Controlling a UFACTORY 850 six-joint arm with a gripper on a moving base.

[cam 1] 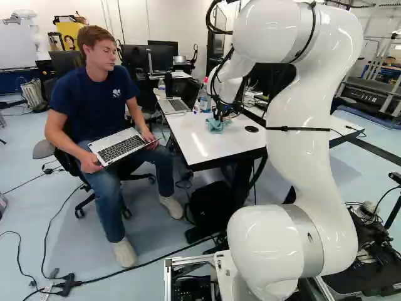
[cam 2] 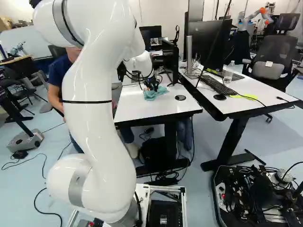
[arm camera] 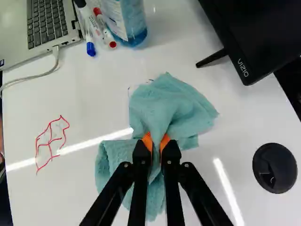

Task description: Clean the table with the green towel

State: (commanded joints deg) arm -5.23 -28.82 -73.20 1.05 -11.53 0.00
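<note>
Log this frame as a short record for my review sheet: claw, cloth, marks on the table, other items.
claw: closed on the towel, lowered to the tabletop
cloth: green towel, bunched between the orange pads, spread loosely on both sides
surface: white table
marks: red scribble beside the towel, uncovered; small dark traces at the towel's edge
other items: laptop, markers, bottle of blue liquid, black screen, round cable grommet
task status: wiping unfinished

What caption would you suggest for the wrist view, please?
Black gripper pinching a teal towel on a white tabletop, near red scribbles.
</note>
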